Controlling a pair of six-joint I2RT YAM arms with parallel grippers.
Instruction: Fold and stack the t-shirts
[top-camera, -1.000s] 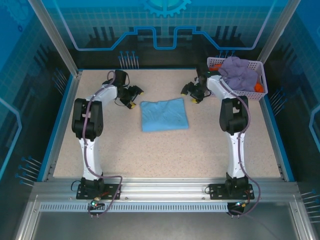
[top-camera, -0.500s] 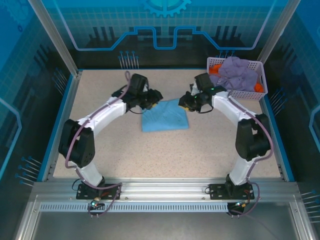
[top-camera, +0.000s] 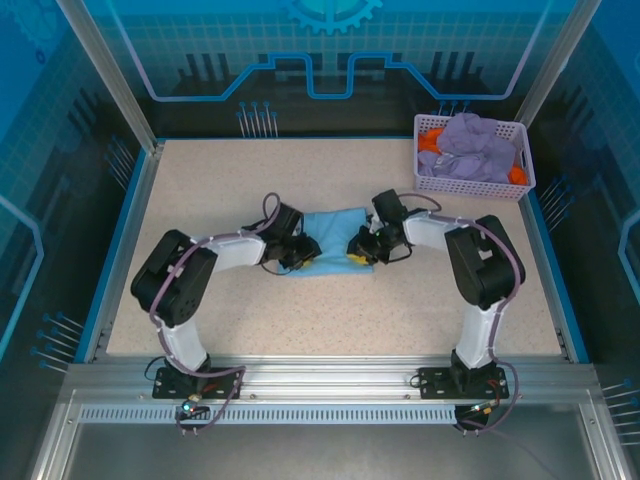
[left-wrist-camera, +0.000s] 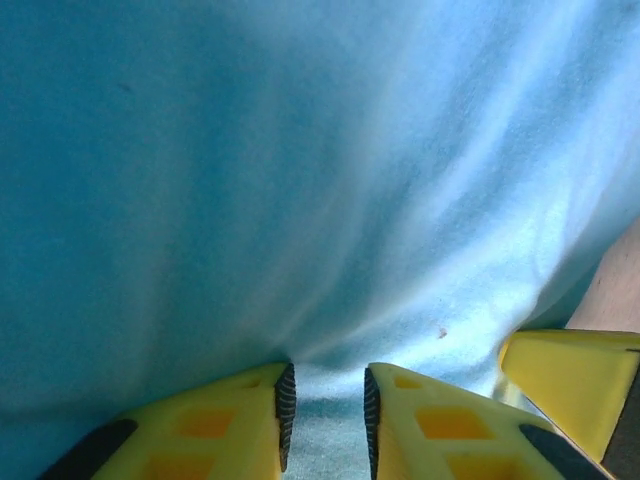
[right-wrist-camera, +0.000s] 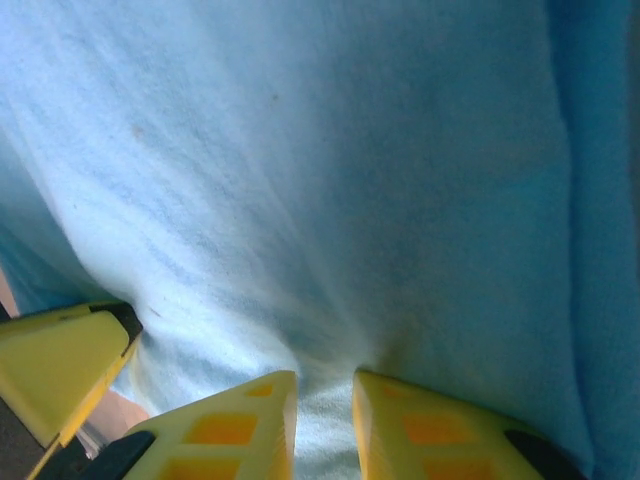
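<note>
The light blue t-shirt (top-camera: 335, 228) lies mostly flat at the middle of the table. My left gripper (top-camera: 301, 253) is at its left near corner. My right gripper (top-camera: 361, 249) is at its right near corner. In the left wrist view the left gripper (left-wrist-camera: 326, 415) is part open over the blue t-shirt (left-wrist-camera: 300, 200), with a gap between its yellow fingers (left-wrist-camera: 230, 420). The right gripper (right-wrist-camera: 324, 425) is likewise part open over the blue t-shirt (right-wrist-camera: 350, 180). A lavender t-shirt (top-camera: 470, 145) and an orange one (top-camera: 430, 136) lie in the basket.
A lavender mesh basket (top-camera: 525, 165) stands at the back right corner of the table. The speckled tabletop (top-camera: 200, 190) is bordered by blue rails and glass walls. Each wrist view catches the other gripper's yellow finger (left-wrist-camera: 570, 375) close by.
Both arms swung in from the far sides, closed partway and moved over the shirt toward its near edge. The shirt now lies slightly nearer and mostly flat.
</note>
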